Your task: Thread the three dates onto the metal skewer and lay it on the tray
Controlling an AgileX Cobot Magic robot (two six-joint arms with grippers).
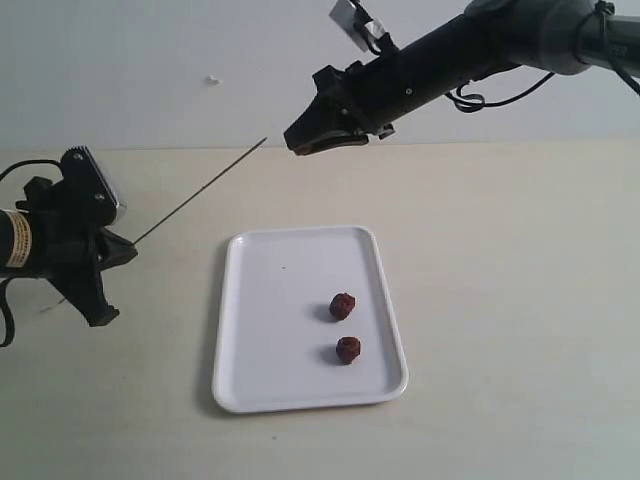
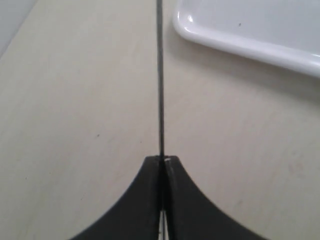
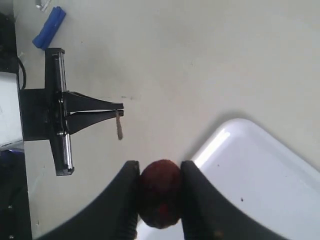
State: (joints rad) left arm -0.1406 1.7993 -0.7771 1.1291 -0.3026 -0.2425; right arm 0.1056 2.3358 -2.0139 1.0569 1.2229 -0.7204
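My left gripper (image 1: 118, 247) is shut on the thin metal skewer (image 1: 200, 195), which slants up and to the right, its free tip close to my right gripper (image 1: 300, 146). The left wrist view has the skewer (image 2: 160, 80) running straight out from the closed left gripper (image 2: 162, 159). My right gripper (image 3: 160, 172) is shut on one dark red date (image 3: 160, 192), held in the air above the table, behind the white tray (image 1: 255, 390). Two more dates (image 1: 342, 306) (image 1: 348, 349) lie on the tray's right half.
The tray's rim (image 2: 240, 47) lies beside the skewer in the left wrist view. In the right wrist view the tray corner (image 3: 235, 131) sits up and to the right of the held date, and a blue object (image 3: 49, 27) lies beyond the left arm. Pale tabletop surrounds the tray.
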